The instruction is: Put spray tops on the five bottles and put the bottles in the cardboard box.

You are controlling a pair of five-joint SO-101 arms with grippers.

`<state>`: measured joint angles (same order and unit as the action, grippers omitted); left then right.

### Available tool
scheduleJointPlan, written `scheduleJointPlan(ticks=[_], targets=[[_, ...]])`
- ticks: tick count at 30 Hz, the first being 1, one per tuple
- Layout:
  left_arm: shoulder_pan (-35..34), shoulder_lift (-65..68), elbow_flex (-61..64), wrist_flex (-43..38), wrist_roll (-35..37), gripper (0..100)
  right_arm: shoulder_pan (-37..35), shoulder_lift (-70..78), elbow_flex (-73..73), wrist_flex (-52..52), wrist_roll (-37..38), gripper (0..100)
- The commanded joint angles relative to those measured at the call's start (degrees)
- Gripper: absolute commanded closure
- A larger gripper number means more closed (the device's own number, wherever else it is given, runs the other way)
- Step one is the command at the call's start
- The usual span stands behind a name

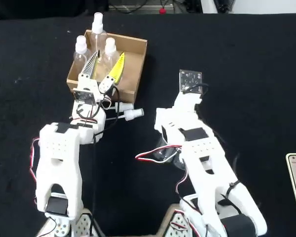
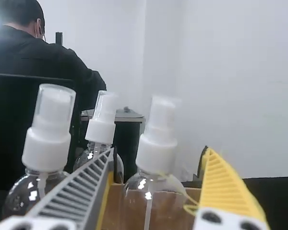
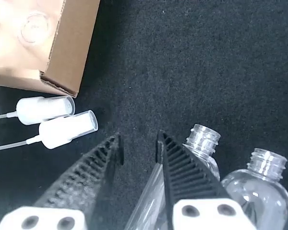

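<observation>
Two uncapped bottles (image 3: 202, 143) sit closest to the arm bases, side by side on the black cloth (image 1: 246, 59) and standing upright, as far as the right wrist view lets me judge. In the high view they are mostly tucked under the right arm. The right gripper (image 3: 137, 140) hangs just beside the neck of one of them, its fingers parted with bare cloth in the gap and nothing between them.

A little farther out, two loose spray tops (image 3: 44, 109) lie next to each other on the cloth, dip tubes trailing, just off the near corner of the cardboard box (image 1: 129, 74).

Beyond them, the left gripper (image 2: 158, 153) is over the box (one finger grey, the other yellow). Its fingers are spread wide, with one bottle standing between them. Three capped bottles (image 1: 81, 49) stand upright inside the box, grouped toward its far left part. The one between the fingers is nearest the arm, and the tallest-looking one stands at the far wall.
</observation>
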<state>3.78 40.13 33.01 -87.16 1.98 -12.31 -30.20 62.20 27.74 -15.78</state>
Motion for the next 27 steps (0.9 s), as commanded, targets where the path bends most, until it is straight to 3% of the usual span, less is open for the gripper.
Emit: scheduleJointPlan(ticks=[1, 13, 21, 27], targets=[[-0.84, -7.65, 3.12, -1.14, -0.09, 72, 0.53, -1.89, -0.57, -1.67, 0.62, 88.2], [-2.51, -28.13, 25.45, 0.26, -0.35, 72, 0.62, -1.89, -0.57, -1.67, 0.62, 88.2], [-9.54, -51.34, 41.19, 18.90, -0.09, 72, 0.62, -2.24, -0.48, -1.67, 0.62, 88.1], [-14.81, -71.47, 48.31, 44.13, -0.44, 72, 0.62, -2.24, -0.57, -1.67, 0.62, 88.1]])
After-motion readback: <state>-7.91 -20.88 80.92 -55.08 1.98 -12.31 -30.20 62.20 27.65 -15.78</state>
